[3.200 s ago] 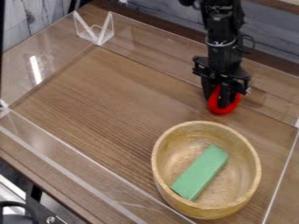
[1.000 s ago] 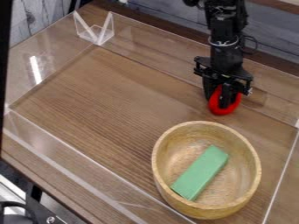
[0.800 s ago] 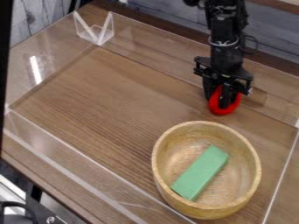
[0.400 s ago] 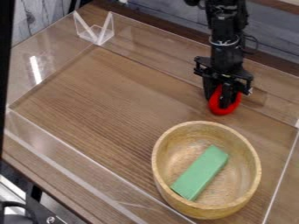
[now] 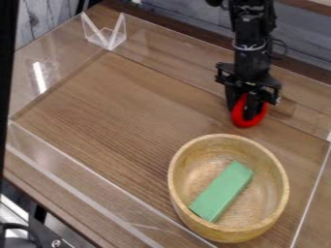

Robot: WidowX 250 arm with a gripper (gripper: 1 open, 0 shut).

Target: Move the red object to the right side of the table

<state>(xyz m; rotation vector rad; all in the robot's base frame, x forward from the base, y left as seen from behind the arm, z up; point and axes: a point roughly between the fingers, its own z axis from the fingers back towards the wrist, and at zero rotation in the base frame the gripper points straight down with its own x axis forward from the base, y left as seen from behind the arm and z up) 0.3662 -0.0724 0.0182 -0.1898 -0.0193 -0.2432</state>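
One black gripper (image 5: 249,108) points almost straight down near the right edge of the table (image 5: 116,107); its jaws are closed on the red object (image 5: 249,115), a small glossy strawberry-like toy that sits low between the fingers, at or just above the wood-grain surface; whether it touches the surface I cannot tell. Nearer the camera stands a round light wooden bowl (image 5: 181,174) with a green rectangular block (image 5: 223,190) lying tilted inside; low clear acrylic walls (image 5: 52,145) edge the tabletop.
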